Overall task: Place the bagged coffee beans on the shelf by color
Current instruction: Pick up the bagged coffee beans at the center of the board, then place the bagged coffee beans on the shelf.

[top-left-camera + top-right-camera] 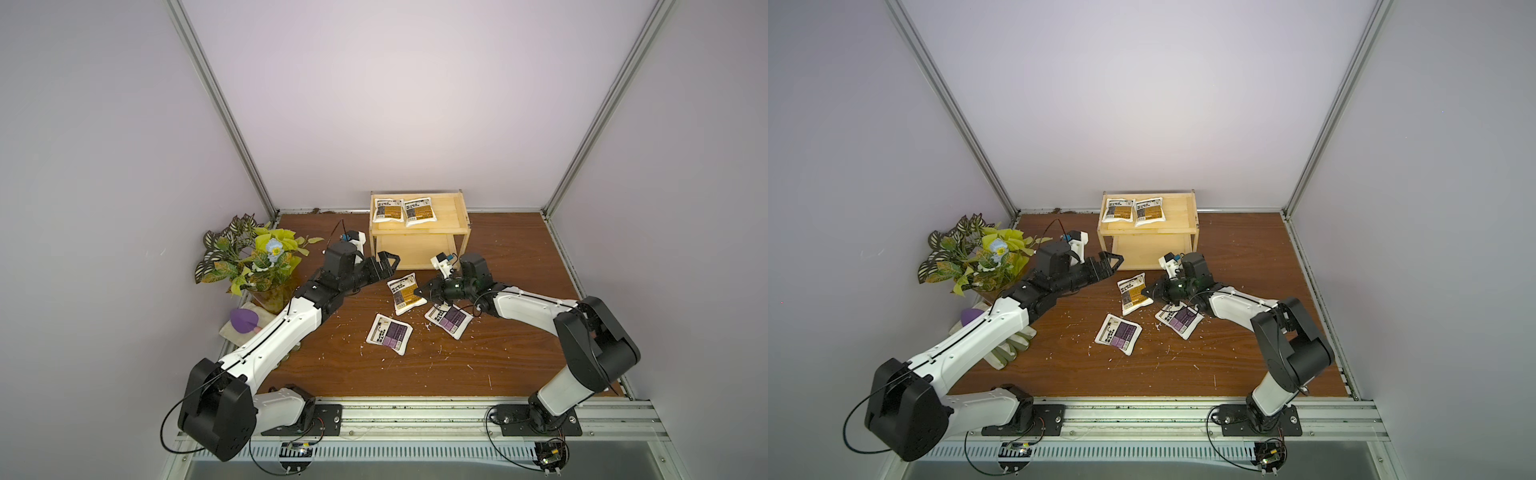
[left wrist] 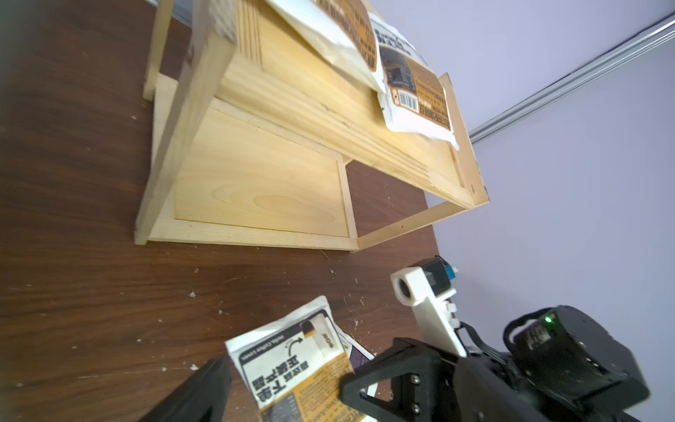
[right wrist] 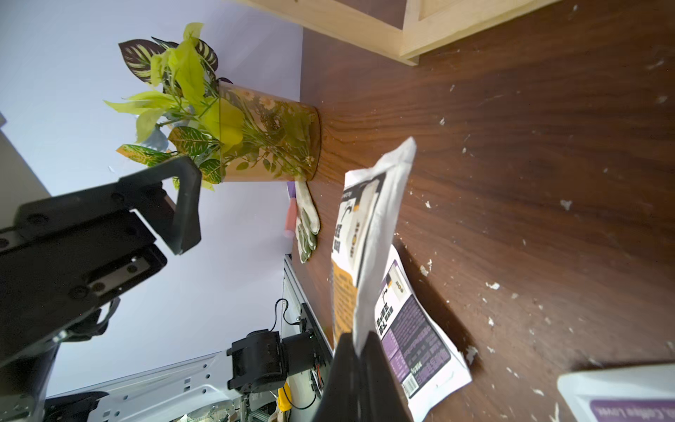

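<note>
- Orange-labelled pouch [image 1: 402, 293] is pinched by one thin edge in the closed right claw [image 1: 419, 292], in front of the shelf [image 1: 451, 214]; it may slip or swing in transit.
- Top tier already holds two orange pouches [image 1: 388, 210]; the low rim may snag the incoming one.
- Left claw [image 1: 390, 259] hangs open and empty beside the path: collision risk.

Fake plant [image 1: 249, 257] in floral-print pot [image 3: 270, 135] stands at left edge of brown table [image 1: 498, 353]. Pale glove [image 1: 1011, 349] lies just beside the pot, purple item [image 1: 242, 321] on it. White flecks [image 3: 565, 204] dot the tabletop.
</note>
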